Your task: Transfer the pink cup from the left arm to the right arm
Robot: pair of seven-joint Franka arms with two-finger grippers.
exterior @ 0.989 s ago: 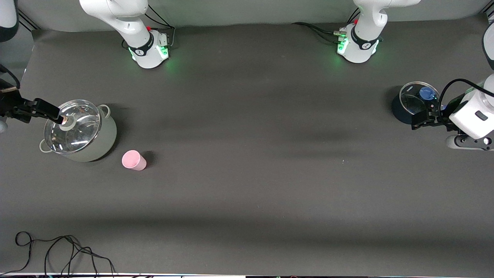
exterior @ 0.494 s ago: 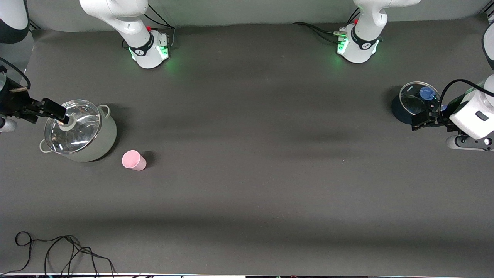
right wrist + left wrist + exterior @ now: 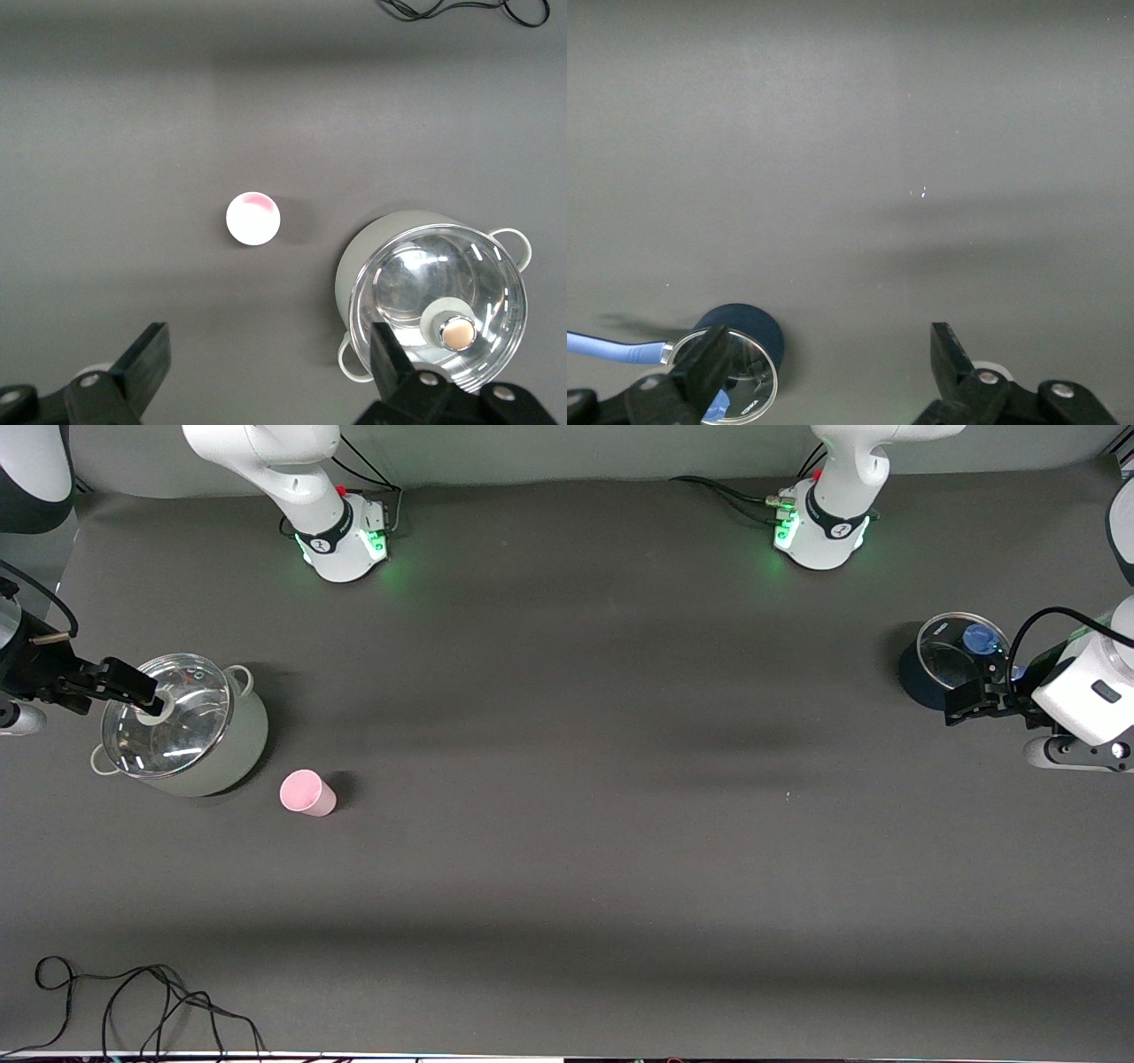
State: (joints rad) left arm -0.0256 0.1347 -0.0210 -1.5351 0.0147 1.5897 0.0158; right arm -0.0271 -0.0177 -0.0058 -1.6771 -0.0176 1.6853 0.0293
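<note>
The pink cup [image 3: 306, 793] stands on the dark mat near the right arm's end of the table, beside the grey pot and a little nearer to the front camera. It also shows in the right wrist view [image 3: 253, 218]. My right gripper [image 3: 142, 691] hangs open and empty over the grey pot's lid; its jaws [image 3: 270, 350] stand wide apart, short of the cup. My left gripper [image 3: 964, 704] is open and empty at the left arm's end of the table, next to the dark blue pot, far from the cup. Its jaws [image 3: 828, 352] stand wide apart.
A grey pot with a glass lid [image 3: 190, 731] stands at the right arm's end [image 3: 434, 297]. A dark blue pot with a glass lid [image 3: 943, 664] stands at the left arm's end [image 3: 744, 329]. Black cables [image 3: 133, 1001] lie at the mat's near corner.
My right gripper has shifted a little farther over the grey pot's lid, toward the table's middle. The left arm and the pink cup have not moved.
</note>
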